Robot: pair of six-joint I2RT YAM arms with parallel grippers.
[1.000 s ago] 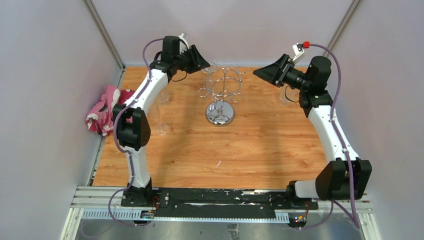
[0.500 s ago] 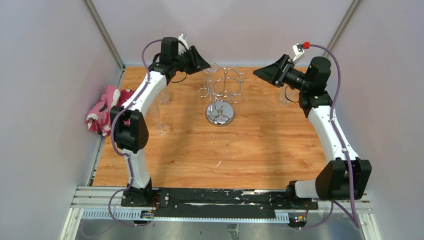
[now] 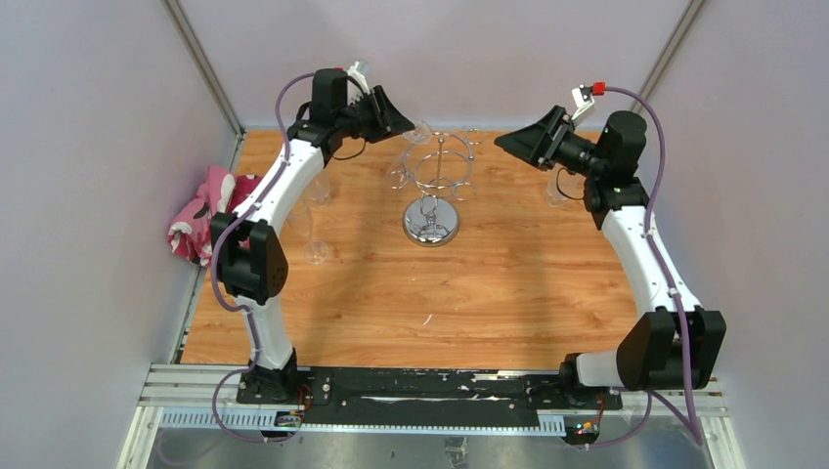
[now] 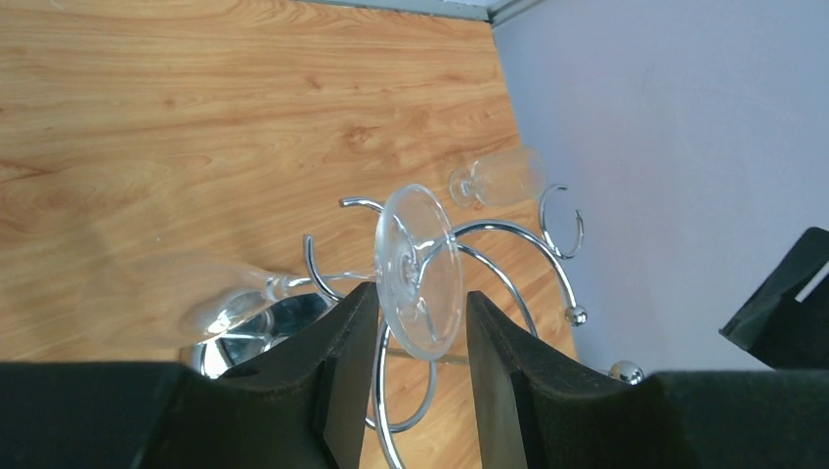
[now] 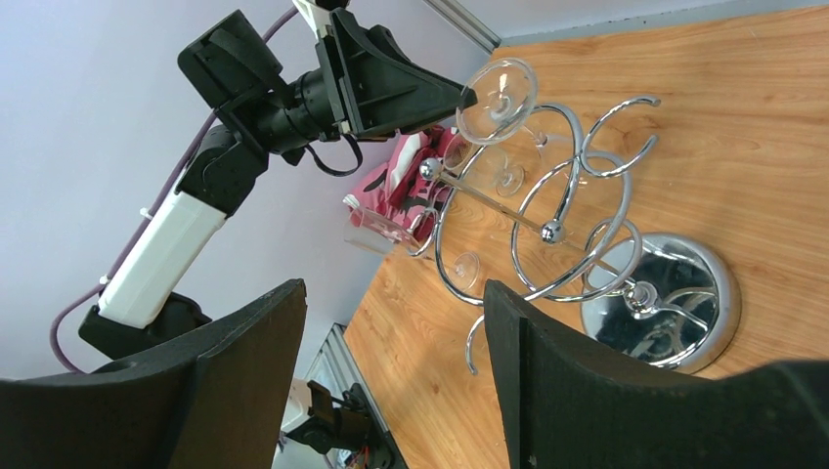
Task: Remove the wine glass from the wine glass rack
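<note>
Left gripper [image 4: 420, 295] at glass [image 4: 411, 256], rack [image 3: 430, 221] beside

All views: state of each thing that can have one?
left gripper: closing on the glass foot
right gripper: open, empty, right of the rack
rack: upright, centre
glass: stem in a rack loop, not yet off
spare glass: upright, off the rack
cloth: crumpled, far left
</note>
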